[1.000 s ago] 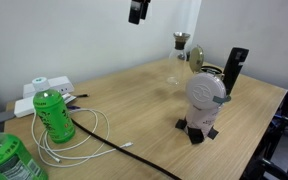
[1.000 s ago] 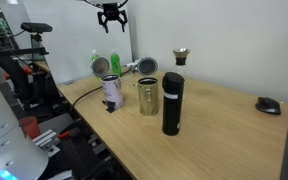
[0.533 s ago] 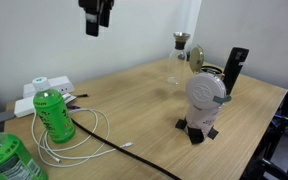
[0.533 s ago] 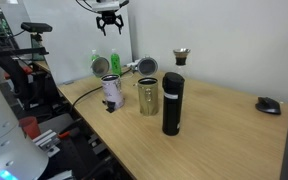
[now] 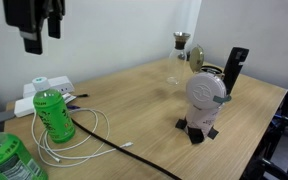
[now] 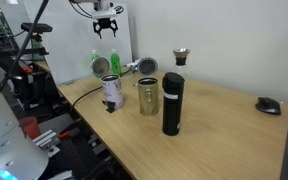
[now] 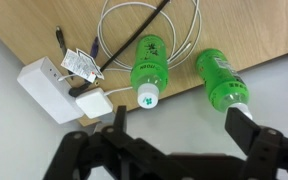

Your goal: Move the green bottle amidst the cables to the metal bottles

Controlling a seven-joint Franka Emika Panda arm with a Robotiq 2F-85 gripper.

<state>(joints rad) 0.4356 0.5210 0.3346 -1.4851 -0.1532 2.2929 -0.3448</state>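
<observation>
green bottle (image 5: pixel 54 113) near table (image 5: pixel 134 108) edge, gripper (image 5: pixel 39 42) high

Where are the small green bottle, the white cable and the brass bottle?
small green bottle (image 5: pixel 54 118), in an exterior view, on its label.
white cable (image 5: pixel 105 130), in an exterior view, right end of its loop.
brass bottle (image 6: pixel 148 98), in an exterior view, middle of its body.

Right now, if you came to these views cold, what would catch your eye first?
The bright green bottle standing among the cables near the table corner, next to a white power strip. Then the open gripper hanging high above that corner, and the pale pink canister with its round lid open beside the metal bottles.
</observation>
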